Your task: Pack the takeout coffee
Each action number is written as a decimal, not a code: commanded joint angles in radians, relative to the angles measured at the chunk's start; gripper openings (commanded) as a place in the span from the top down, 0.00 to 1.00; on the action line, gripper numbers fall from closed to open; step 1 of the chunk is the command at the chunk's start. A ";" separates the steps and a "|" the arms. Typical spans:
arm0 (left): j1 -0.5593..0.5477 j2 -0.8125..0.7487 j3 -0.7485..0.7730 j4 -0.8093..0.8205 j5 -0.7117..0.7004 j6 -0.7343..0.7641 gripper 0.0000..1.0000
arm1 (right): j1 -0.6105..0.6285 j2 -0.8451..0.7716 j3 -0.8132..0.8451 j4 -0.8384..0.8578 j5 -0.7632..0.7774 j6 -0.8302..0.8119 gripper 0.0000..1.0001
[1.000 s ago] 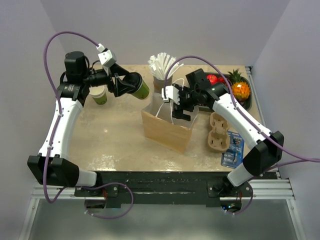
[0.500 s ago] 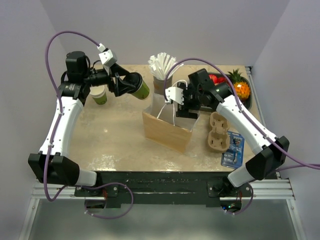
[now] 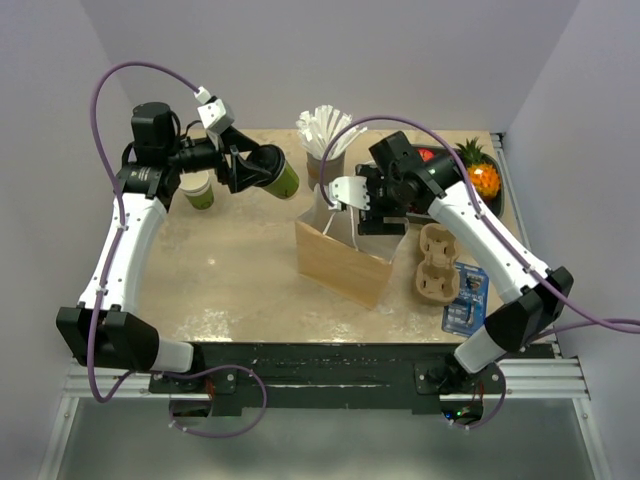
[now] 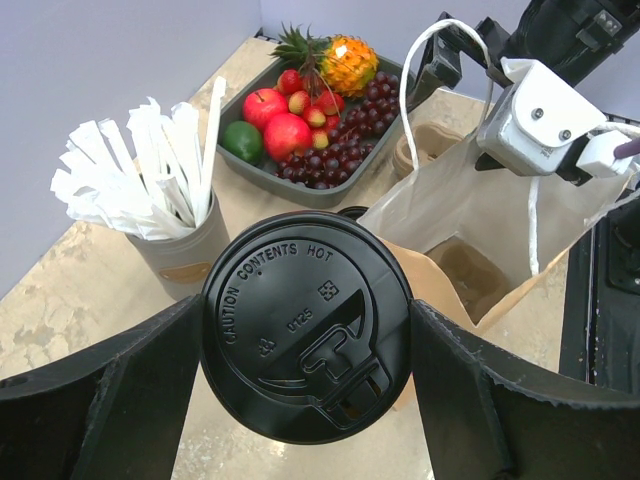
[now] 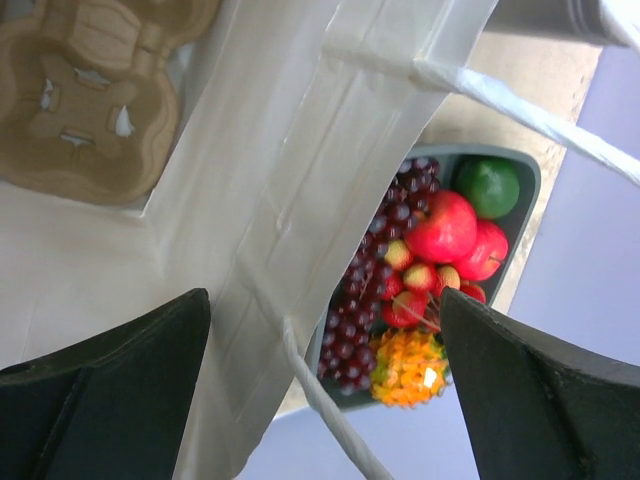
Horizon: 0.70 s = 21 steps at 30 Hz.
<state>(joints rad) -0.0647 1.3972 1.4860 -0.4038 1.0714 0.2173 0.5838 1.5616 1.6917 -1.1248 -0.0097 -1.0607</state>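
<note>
Green cup first: the takeout coffee (image 3: 281,178) is up off the worktop (image 3: 230,285), held in the left gripper (image 3: 262,172); the jaws are closed on its sides just below the black lid (image 4: 307,340), and the wrist view shows a finger (image 4: 120,400) pressed in on each side. The cup is tipped over nearly flat, with its base aimed toward the paper bag (image 3: 340,262) and the lid facing back at the wrist camera; it hangs over the back left of the worktop, left of the cup of straws (image 3: 322,135) and clear of the bag.

On the other side, the right gripper (image 3: 372,205) is at the bag's open top, on the far right edge; its jaws are spread as wide as they go. In its own view the bag's pale wall (image 5: 270,180) and a white handle (image 5: 520,105) run between the fingers, but I can't see anything pinched.

Other bits: a fruit tray (image 4: 300,190) is at the back right; a cardboard cup carrier (image 3: 438,265) is just right of the bag, with a blue packet (image 3: 465,300) beside it; a second green cup (image 3: 198,190) stands upright at the back left.
</note>
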 commanded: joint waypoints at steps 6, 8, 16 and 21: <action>0.003 -0.024 0.026 0.075 0.053 -0.048 1.00 | 0.002 0.020 0.163 -0.196 -0.036 0.034 0.01; 0.002 -0.026 0.025 0.103 0.073 -0.084 1.00 | 0.002 0.038 0.178 -0.220 -0.039 0.056 0.01; -0.006 -0.052 -0.001 0.105 0.075 -0.067 1.00 | 0.034 0.045 0.145 -0.323 0.060 0.088 0.01; -0.006 -0.069 -0.032 0.118 0.078 -0.068 1.00 | 0.037 0.045 0.172 -0.326 0.094 0.096 0.01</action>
<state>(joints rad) -0.0669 1.3716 1.4719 -0.3401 1.1194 0.1638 0.6151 1.6295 1.8328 -1.3350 0.0372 -0.9844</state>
